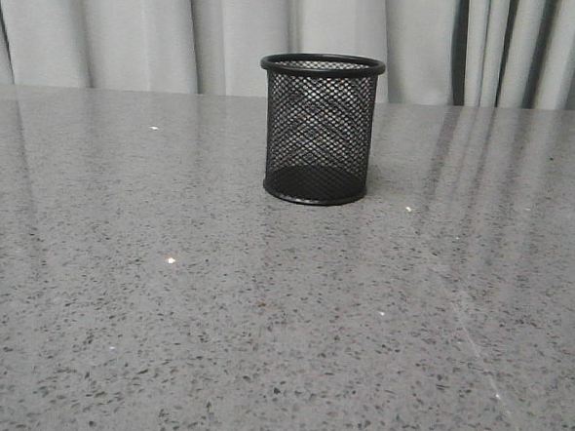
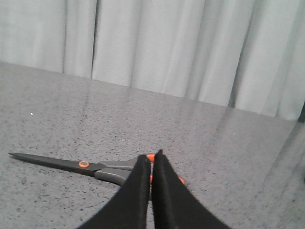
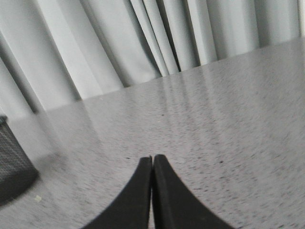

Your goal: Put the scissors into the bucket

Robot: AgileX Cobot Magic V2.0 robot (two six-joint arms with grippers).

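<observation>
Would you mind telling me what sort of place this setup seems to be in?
Probably an indoor lab or test bench: a speckled grey stone-look table, pale curtains as a backdrop, and only a mesh bucket and scissors laid out.

Table [image 1: 164, 315]: grey speckled stone-look top, glossy, with faint reflections. Curtain [image 1: 133, 30]: pale grey, hanging in vertical folds behind the table's far edge.
</observation>
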